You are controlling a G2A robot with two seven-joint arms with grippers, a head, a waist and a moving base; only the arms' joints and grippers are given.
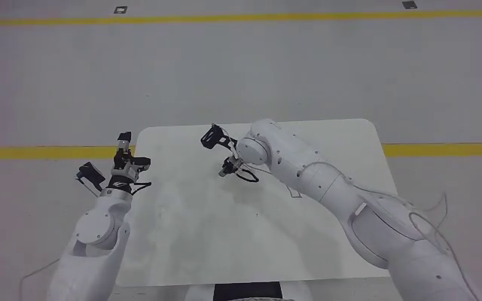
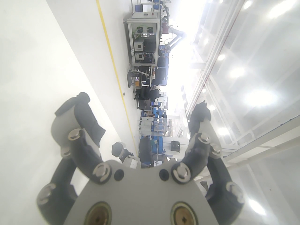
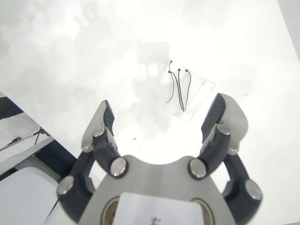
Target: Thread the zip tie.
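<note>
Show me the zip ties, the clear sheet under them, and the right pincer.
zip ties (image 3: 180,87), right wrist view, on the middle tie's strap.
clear sheet (image 3: 202,87), right wrist view, on a bare part beside the ties.
right pincer (image 3: 163,100), right wrist view, midway between its open fingertips.

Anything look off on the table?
Nothing spilled or damaged. The black zip ties lie loose on a clear sheet, tails crossing near their tips. Right gripper and left gripper are open, empty.

Readable text: you had none.
White sticker (image 3: 161,208): its mark was cut off; you couldn't read it.
Floor markers (image 1: 120,9): too small for you to read.
</note>
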